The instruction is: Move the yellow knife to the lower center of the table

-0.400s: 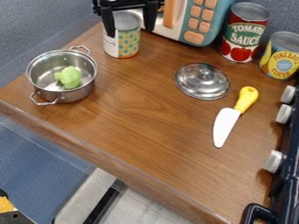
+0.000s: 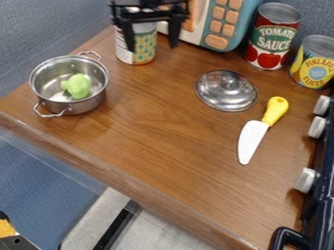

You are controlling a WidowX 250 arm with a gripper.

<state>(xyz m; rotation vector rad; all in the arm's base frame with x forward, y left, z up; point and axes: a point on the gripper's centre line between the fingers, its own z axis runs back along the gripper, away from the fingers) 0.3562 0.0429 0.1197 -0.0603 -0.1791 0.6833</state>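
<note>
Camera view, gripper [image 2: 153, 48]: blk, jaws wide apart, nothing btwn them; upper L of view, in front of patterned can [image 2: 145, 45]
Yellow knife [image 2: 268, 118]: on table [image 2: 153, 134], R of ctr, well apart from gripper; lies flat, handle up-R, blade down-L
Risk, handle [image 2: 277, 108]: rounded, looks smooth, prob plastic; off-ctr grip cd let knife twist or slip
Risk, blade [image 2: 251, 141]: wht, flat, rounded tip; thin, so fingers closing too high wd prob miss it
Risk, lid [image 2: 226, 91]: shiny metal, domed, round knob; near handle, poss knocked by a low or wide approach
Risk, table edge [image 2: 124, 179]: slants across view; release too far down cd leave knife overhanging
Risk, stove knobs [image 2: 306, 180]: pale, stubby; a wide swing R might catch them
Pot [image 2: 70, 100]: thin polished metal, 2 loop handles; lumpy grn item [image 2: 77, 86] inside
Patterned can: cylinder, dotted label; close to fingers, cd tip if arm swings low
Table: brn wood grain, satin sheen
</note>
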